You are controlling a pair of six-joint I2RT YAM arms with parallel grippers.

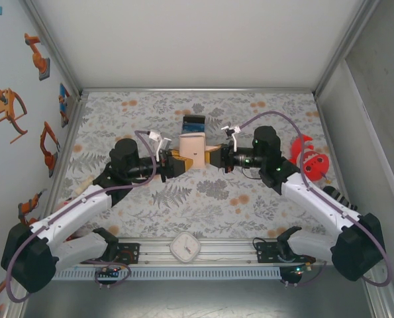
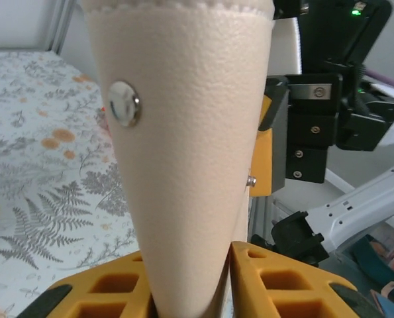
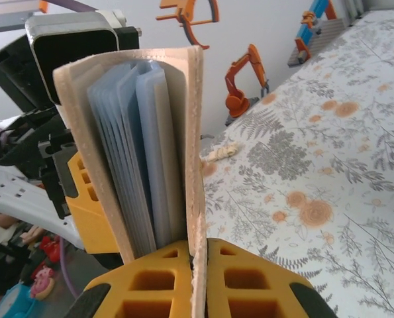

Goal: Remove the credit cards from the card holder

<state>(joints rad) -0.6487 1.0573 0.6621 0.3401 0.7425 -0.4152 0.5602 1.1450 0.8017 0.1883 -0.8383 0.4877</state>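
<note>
Above the floral worktop point(image 1: 203, 199), left fingers point(image 2: 104, 291) and right fingers point(image 3: 249, 285) each clamp a flap of the tan card holder point(image 3: 195, 165), pale-blue plastic card sleeves inside.

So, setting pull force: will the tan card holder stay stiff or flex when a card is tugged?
Likely flexes: the card holder splays open beyond the right gripper. Its grained skin probably resists slipping. The plastic sleeves look loosely fanned.
</note>
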